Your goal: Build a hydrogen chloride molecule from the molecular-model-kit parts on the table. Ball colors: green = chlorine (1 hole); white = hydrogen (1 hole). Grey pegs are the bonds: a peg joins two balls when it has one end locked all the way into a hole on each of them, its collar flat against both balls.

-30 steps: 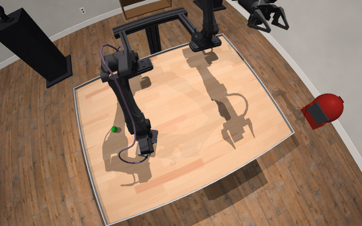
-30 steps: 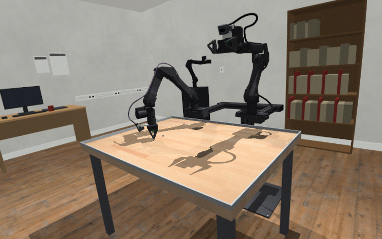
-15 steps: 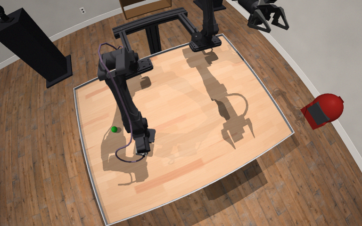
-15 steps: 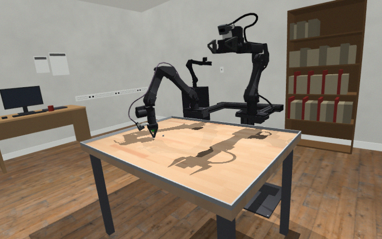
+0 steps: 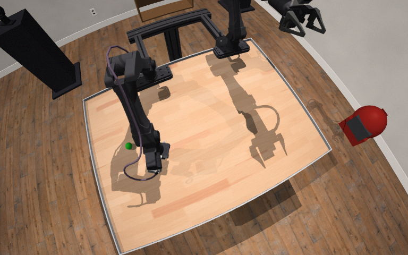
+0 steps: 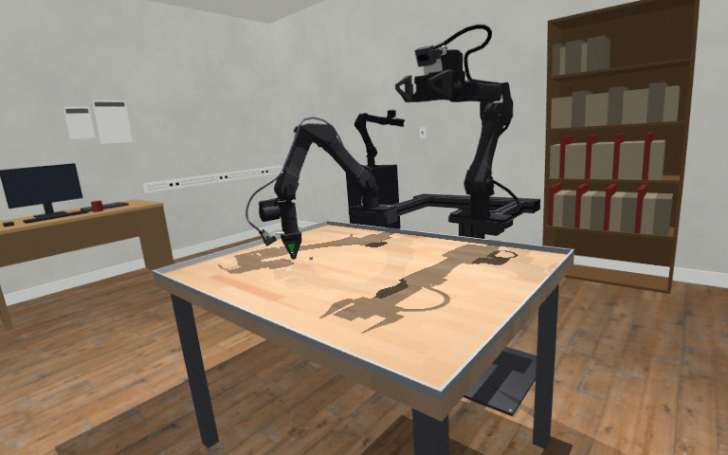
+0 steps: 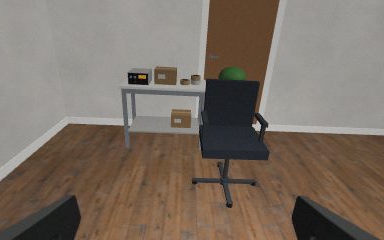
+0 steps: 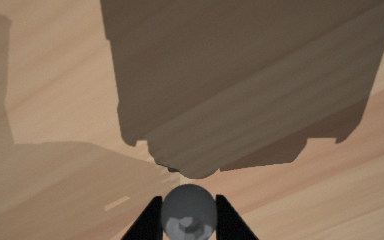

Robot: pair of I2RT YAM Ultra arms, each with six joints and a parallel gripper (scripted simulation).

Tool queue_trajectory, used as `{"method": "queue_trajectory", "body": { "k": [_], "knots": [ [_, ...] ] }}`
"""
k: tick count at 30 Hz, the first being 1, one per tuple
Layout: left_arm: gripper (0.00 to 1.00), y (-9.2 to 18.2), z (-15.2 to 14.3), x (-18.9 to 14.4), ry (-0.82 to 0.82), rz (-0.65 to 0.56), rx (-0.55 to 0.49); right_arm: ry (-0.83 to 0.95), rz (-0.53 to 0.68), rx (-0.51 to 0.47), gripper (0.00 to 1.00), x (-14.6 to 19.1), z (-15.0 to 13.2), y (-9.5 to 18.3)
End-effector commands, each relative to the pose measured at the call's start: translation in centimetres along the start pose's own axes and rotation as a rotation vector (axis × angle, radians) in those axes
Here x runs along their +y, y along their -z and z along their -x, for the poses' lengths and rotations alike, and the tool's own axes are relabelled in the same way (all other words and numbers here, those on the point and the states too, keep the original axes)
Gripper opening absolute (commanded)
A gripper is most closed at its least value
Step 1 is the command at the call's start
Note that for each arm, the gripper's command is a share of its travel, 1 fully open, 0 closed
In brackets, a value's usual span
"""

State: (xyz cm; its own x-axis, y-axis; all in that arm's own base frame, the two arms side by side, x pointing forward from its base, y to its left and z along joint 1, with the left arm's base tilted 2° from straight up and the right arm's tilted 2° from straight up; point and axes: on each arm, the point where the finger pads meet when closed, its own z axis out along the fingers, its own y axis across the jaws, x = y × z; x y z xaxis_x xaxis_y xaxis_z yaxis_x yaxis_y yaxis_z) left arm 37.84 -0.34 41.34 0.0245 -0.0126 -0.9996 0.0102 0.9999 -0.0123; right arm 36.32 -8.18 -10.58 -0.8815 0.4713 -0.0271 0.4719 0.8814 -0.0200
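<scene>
The green ball lies on the table near its left edge in the top view; in the exterior view its green shows through the right gripper's finger. My right gripper points down, low over the table, and is shut on a ball. The ball looks dark grey in shadow, probably the white one. A lighter patch with a dark spot shows low on it; hole or peg, I cannot tell. A tiny dark speck, perhaps a peg, lies beside the gripper. My left gripper is open and empty, high up.
The table has a raised grey rim. Shadows of both arms fall across the top. The right arm's cable loops out near its wrist. The left wrist view faces a chair and a shelf table across the room.
</scene>
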Motion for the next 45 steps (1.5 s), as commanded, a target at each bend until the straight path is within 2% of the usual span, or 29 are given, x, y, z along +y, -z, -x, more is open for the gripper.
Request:
{"method": "queue_trajectory", "body": {
  "k": [1,16,29,40,45],
  "knots": [
    [1.00,1.2,3.4,-0.5,-0.006,-0.015,-0.081,0.013,0.016,-0.052,0.00,-0.4,0.9,1.5],
    [1.00,1.2,3.4,-0.5,-0.006,-0.015,-0.081,0.023,0.014,-0.056,0.00,-4.4,-0.9,2.1],
    [1.00,1.2,3.4,-0.5,-0.006,-0.015,-0.081,0.034,0.007,-0.066,0.00,-9.7,-4.9,2.9],
    [1.00,1.2,3.4,-0.5,-0.006,-0.015,-0.081,-0.015,0.008,-0.060,0.00,-10.4,-5.8,3.1],
    [1.00,1.2,3.4,-0.5,-0.006,-0.015,-0.081,-0.002,-0.004,-0.046,0.00,-10.2,-5.9,2.2]
  ]
}}
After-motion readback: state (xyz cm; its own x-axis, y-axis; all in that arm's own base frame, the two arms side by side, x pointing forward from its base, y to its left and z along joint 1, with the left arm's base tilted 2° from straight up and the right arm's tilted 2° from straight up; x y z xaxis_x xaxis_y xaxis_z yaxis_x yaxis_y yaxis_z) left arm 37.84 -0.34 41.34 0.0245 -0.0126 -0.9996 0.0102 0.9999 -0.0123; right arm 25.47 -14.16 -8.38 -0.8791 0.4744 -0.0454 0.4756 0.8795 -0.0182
